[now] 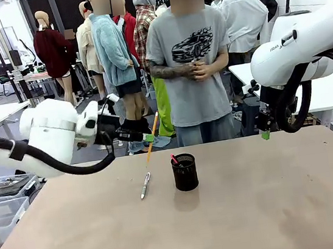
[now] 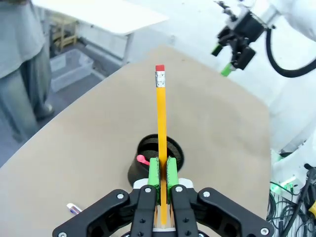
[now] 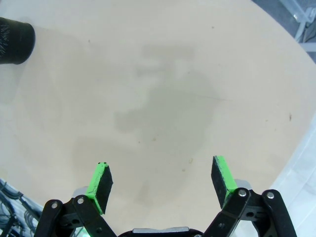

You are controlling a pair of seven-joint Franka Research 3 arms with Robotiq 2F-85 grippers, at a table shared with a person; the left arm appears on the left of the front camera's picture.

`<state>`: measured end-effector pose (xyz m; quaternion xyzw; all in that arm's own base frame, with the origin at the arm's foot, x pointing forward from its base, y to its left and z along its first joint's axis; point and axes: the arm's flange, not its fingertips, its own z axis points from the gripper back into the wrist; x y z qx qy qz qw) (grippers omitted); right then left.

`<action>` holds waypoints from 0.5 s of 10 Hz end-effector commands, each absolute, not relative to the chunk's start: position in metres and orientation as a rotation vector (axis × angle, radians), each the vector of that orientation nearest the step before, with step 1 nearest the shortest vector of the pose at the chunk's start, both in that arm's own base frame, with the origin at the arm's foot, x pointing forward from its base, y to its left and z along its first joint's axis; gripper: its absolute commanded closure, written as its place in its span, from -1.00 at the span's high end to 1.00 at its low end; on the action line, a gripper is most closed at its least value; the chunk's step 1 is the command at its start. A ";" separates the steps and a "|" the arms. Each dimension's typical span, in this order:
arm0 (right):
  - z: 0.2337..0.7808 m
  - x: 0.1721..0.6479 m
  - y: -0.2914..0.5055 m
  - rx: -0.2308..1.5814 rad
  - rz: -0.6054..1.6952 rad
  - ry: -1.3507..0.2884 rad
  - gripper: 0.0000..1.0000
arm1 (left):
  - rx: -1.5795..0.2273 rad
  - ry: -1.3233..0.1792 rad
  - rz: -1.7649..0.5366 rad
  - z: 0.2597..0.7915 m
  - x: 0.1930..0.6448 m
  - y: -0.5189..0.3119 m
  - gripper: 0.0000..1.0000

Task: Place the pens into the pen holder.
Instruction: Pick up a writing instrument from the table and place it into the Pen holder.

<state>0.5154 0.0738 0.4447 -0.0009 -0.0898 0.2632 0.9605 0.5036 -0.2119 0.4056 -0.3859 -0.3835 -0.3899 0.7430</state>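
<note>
My left gripper [image 1: 148,138] [image 2: 163,173] is shut on a yellow-orange pencil [image 1: 151,137] [image 2: 161,118], held in the air above and left of the pen holder. The pencil's red eraser end points forward in the left wrist view. The black mesh pen holder [image 1: 185,172] [image 2: 158,159] [image 3: 16,40] stands mid-table with a dark pen with a red end [image 1: 173,158] [image 2: 142,160] inside it. A silver-white pen [image 1: 145,185] lies flat on the table just left of the holder. My right gripper [image 1: 266,134] [image 3: 163,180] hangs open and empty above the table's far right part.
A person [image 1: 191,53] stands at the far edge with hands clasped. Clear plastic bins [image 1: 1,201] sit beside the table on the left. The tan tabletop [image 1: 258,211] is bare in front and to the right.
</note>
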 end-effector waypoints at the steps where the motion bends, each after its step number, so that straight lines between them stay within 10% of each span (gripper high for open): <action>1: 0.443 0.517 0.074 0.006 0.528 -0.188 1.00 | -0.953 -0.917 -0.880 0.393 0.485 -0.211 -1.00; 5: 0.443 0.517 0.074 0.006 0.528 -0.188 1.00 | -0.970 -1.008 -0.930 0.395 0.485 -0.260 -1.00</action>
